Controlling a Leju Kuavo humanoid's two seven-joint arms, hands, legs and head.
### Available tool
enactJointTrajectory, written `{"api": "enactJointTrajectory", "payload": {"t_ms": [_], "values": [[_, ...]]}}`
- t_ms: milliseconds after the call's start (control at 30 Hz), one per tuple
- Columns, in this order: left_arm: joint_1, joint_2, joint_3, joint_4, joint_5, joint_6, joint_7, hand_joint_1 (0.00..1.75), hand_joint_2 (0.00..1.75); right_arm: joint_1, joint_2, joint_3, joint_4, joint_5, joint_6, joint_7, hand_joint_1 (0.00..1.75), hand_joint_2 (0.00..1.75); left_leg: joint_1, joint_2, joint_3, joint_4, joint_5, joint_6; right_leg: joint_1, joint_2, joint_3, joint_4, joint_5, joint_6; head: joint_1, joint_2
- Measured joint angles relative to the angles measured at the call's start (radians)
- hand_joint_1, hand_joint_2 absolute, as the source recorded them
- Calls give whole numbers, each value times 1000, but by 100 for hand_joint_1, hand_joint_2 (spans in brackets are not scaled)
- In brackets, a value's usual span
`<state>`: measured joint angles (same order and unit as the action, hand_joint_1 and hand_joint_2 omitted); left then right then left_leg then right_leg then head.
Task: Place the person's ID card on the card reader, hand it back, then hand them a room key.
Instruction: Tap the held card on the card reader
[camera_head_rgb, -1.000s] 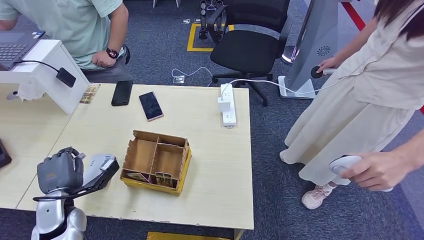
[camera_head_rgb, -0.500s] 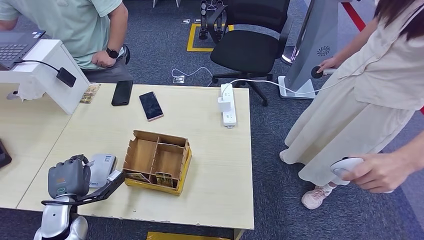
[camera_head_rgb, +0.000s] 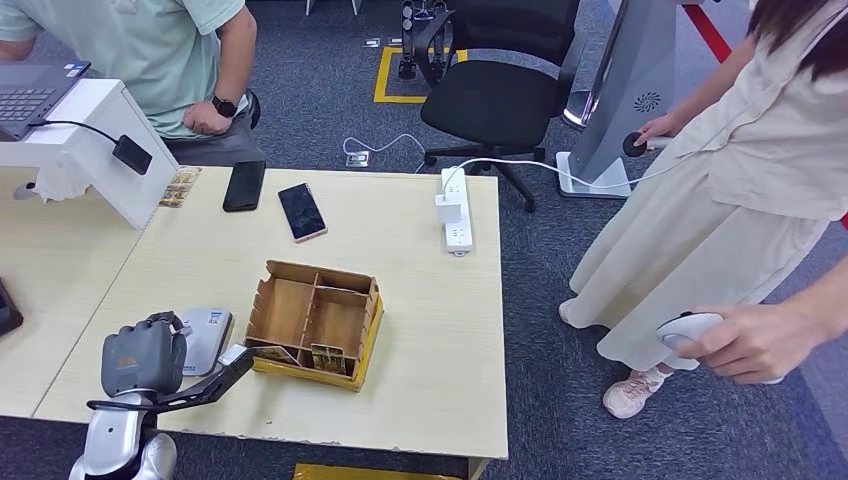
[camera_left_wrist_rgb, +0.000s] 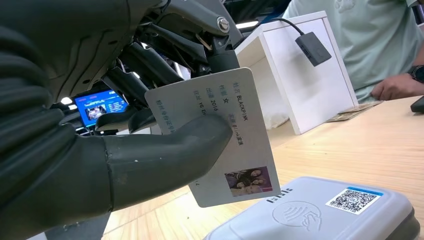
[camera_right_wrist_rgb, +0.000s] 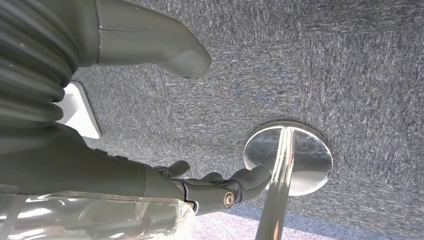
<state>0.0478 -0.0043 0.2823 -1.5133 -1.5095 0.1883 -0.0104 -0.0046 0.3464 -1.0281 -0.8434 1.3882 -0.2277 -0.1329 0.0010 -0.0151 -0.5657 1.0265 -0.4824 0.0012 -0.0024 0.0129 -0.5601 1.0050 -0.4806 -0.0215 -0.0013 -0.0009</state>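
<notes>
The left hand (camera_head_rgb: 143, 360) sits at the table's (camera_head_rgb: 420, 300) seven o'clock corner, pinching the ID card (camera_left_wrist_rgb: 220, 135) between thumb and fingers (camera_left_wrist_rgb: 150, 65) — the card is tilted, its photo edge hanging just above the grey card reader (camera_head_rgb: 205, 338), apart from it. The reader lies flat on the table just beside the hand, at nine o'clock of the cardboard divider box (camera_head_rgb: 315, 322), which holds cards in its near compartments.

The right hand (camera_right_wrist_rgb: 200, 185) hangs over grey carpet near a chrome stand base (camera_right_wrist_rgb: 288, 157), fingers loosely apart, holding nothing.

At twelve o'clock lie two phones (camera_head_rgb: 272, 198) and a power strip (camera_head_rgb: 455, 210) — a person (camera_head_rgb: 740, 200) stands at three o'clock.
</notes>
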Motion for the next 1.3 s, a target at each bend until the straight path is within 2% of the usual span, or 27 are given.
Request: {"api": "enactJointTrajectory", "payload": {"t_ms": [400,533,733,1300], "values": [[-1,-2,6,0,9,-2,-13,175,175,0,0,-2,0,0,0,0,0,175,0,0,0,0,0,0,0,0,0,0,0,0,0,0],[-14,-28,36,-7,66,-63,-64,175,175,0,0,-3,-1,-5,1,0,0,175,0,-1,0,0,0,0,0,-1,0,0,0,0,0,0],[-29,-58,74,-26,57,-111,-76,175,175,0,0,-3,-2,-6,3,0,0,175,0,0,0,0,0,0,0,-1,0,0,0,0,0,0],[-19,-66,80,-26,7,-108,-86,175,175,0,0,-6,-2,6,15,-8,0,175,0,-1,0,0,0,0,0,-1,0,0,0,0,0,0]]}}
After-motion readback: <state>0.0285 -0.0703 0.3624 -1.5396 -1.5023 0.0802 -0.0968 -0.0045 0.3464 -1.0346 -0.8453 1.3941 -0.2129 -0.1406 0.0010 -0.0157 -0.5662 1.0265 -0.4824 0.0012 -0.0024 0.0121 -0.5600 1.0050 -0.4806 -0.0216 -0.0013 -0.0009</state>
